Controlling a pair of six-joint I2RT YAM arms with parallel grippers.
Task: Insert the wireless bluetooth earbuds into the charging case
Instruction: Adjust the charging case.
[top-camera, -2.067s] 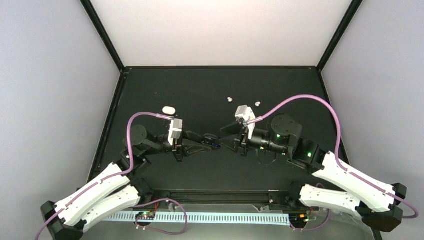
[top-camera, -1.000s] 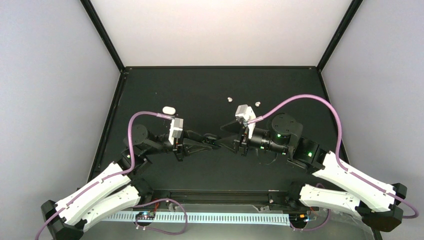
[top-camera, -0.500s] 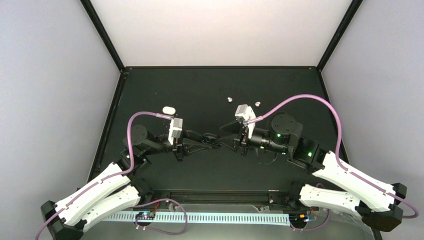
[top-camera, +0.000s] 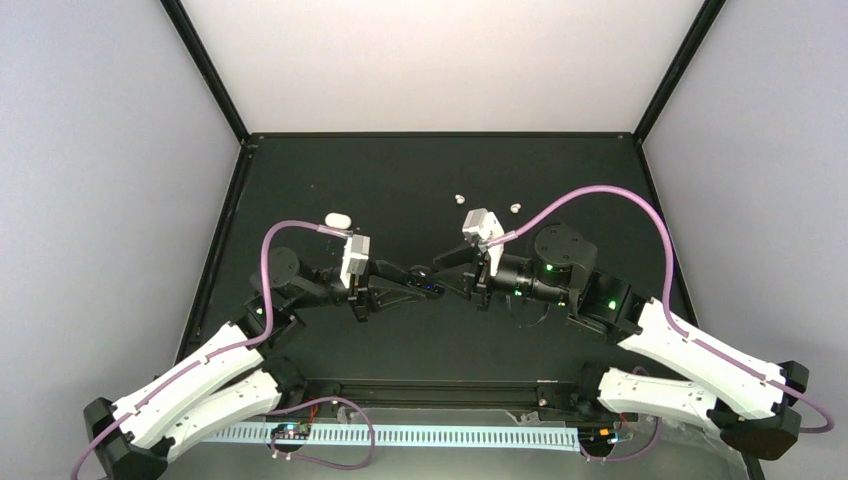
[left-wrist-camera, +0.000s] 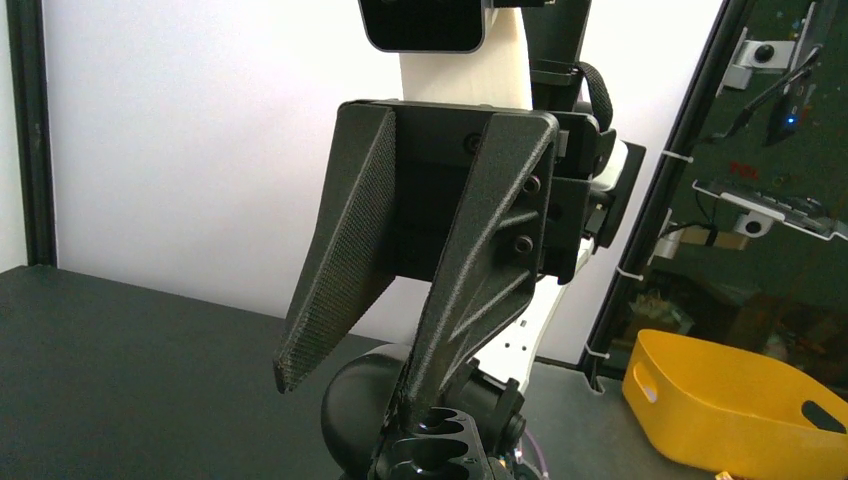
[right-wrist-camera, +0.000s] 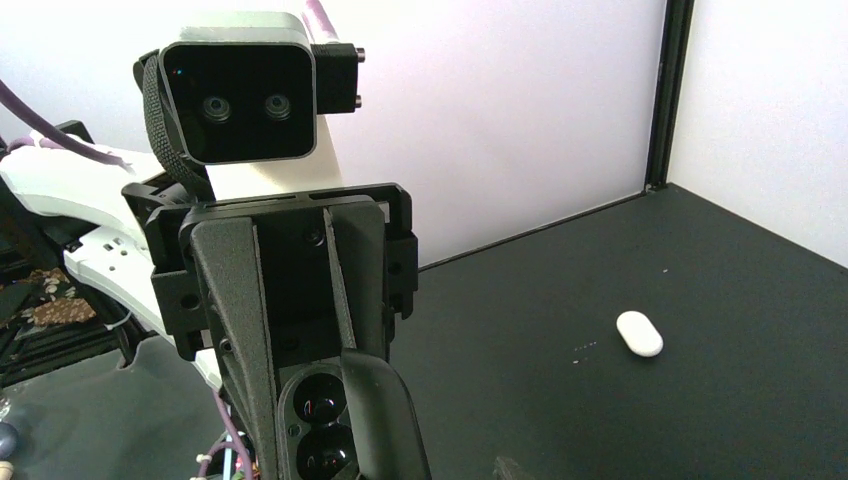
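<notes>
Two white earbuds (top-camera: 460, 199) (top-camera: 515, 207) lie loose on the far part of the table (top-camera: 400, 165), a little apart from each other and well away from both arms. No black earbuds can be made out in any view.

The black case (right-wrist-camera: 318, 430) is open and is held up in the air at the middle of the table, with its two round wells toward the right arm. It is too dark to tell whether the wells are filled.

The left claw (top-camera: 428, 280) is clamped on this case from both sides. The right claw (left-wrist-camera: 355, 395) stands just in front of it with its fingers apart and nothing seen between them. One tip is at the rim of the case.

A white oval thing (top-camera: 337, 219), maybe a second case, lies closed on the left of the table.

It seems the task is not finished. The white pair, at least, is left to pick up and seat.
</notes>
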